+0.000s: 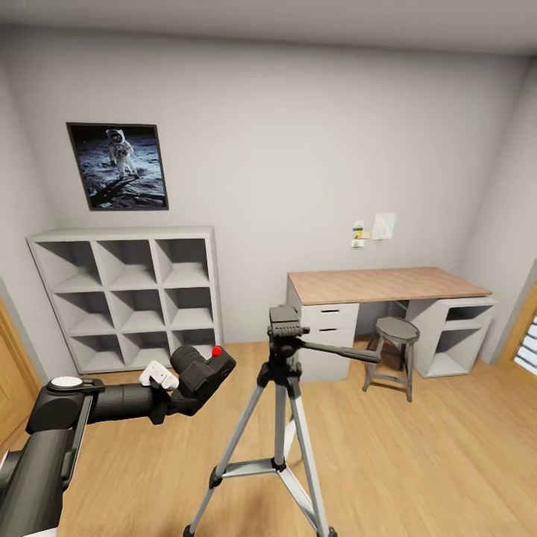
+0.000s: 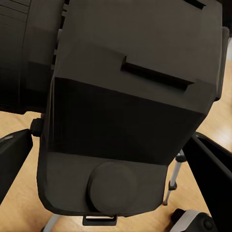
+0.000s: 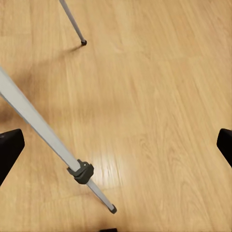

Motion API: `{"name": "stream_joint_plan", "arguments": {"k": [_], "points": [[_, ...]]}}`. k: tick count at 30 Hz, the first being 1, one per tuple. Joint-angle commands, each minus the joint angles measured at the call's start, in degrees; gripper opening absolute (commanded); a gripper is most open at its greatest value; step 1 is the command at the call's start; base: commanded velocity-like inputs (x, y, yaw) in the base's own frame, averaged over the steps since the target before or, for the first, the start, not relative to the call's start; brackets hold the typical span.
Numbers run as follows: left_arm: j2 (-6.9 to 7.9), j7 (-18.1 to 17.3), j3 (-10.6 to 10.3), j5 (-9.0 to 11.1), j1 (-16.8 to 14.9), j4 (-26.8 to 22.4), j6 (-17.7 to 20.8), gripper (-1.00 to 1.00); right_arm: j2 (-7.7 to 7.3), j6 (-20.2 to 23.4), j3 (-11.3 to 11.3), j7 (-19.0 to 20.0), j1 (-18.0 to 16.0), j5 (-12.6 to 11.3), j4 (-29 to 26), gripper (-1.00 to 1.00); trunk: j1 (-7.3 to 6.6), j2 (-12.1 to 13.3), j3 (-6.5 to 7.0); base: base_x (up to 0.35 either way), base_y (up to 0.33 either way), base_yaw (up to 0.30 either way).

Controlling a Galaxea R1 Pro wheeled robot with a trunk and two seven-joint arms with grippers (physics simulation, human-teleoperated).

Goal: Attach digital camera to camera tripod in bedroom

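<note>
The black digital camera [image 1: 201, 370], with its red button on top, hangs in the air at the end of my left arm, held by my left gripper [image 1: 173, 386], which is shut on it. It sits to the left of the tripod head and slightly lower. In the left wrist view the camera body [image 2: 125, 111] looms close between two dark fingers [image 2: 212, 164]. The camera tripod [image 1: 282, 418] stands on the wood floor in the middle, its black head [image 1: 286, 323] bare and the pan handle pointing right. My right gripper [image 3: 116, 145] is open over the floor beside a silver tripod leg [image 3: 43, 130].
White cube shelves [image 1: 130, 294] stand against the back wall at the left under an astronaut picture [image 1: 117, 165]. A wooden-topped desk [image 1: 388, 285] with a grey stool [image 1: 393, 350] is at the right. A wooden door [image 1: 11, 373] shows at the left edge.
</note>
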Motion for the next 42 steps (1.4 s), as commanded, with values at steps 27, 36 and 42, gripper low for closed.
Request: {"name": "stream_joint_plan", "arguments": {"k": [27, 36, 42], "points": [[0.15, -0.57, 0.07, -0.53, -0.04, -0.05, 0.78, -1.00, -0.01, -0.27, 0.14, -0.06, -0.01, -0.20, 0.05, 1.00, 0.01, -0.05, -0.02, -0.076, 0.016, 0.000], [0.00, -0.57, 0.07, -0.53, -0.14, -0.25, 1.40, -1.00, -0.01, -0.27, 0.14, -0.06, 0.01, -0.20, 0.05, 1.00, 0.01, -0.05, -0.02, -0.025, 0.079, 0.000], [-0.35, -1.10, -0.08, -0.53, -10.76, -0.17, 11.48, -1.00, -0.01, -0.35, 0.14, -0.06, -0.02, -0.15, 0.05, 1.00, 0.01, -0.05, -0.02, -0.001, 0.003, 0.000]]}}
